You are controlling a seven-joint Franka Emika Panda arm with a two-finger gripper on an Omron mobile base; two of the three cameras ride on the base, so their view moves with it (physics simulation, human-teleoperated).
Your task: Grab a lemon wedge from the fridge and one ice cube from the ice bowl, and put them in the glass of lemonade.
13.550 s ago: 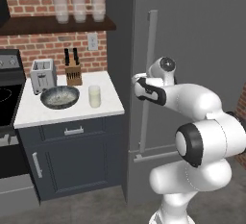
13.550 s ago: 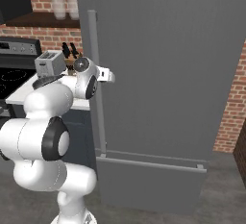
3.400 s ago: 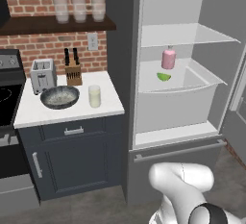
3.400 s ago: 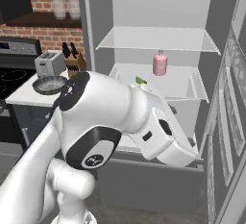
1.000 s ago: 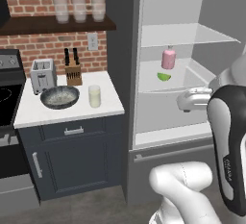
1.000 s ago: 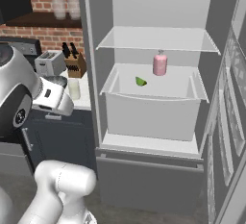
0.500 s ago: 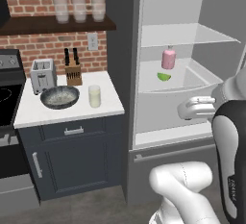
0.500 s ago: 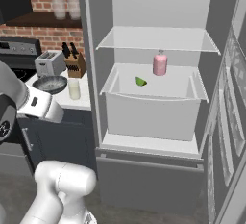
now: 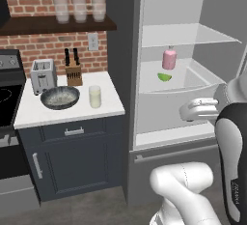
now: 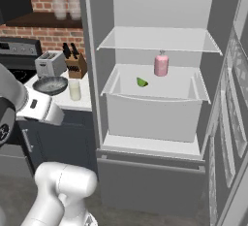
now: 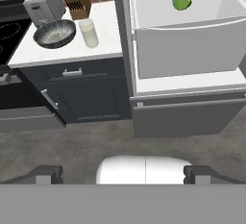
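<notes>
The fridge stands open. The small green lemon wedge lies on its middle shelf, beside a pink bottle. On the white counter left of the fridge, the dark ice bowl holds speckled ice. The glass of lemonade stands just right of the bowl. My gripper is open and holds nothing. It hangs well back from the fridge and counter, looking down at both and at the floor.
A silver toaster and a knife block stand at the back of the counter. Three frosted glasses sit on the dark shelf above. The stove lies left of the counter. The fridge door hangs open at the right.
The fridge, earlier shut with my gripper at its handle, now stands open. Over the last second my arm has shifted a little outward in both base views; the gripper has stayed open.
</notes>
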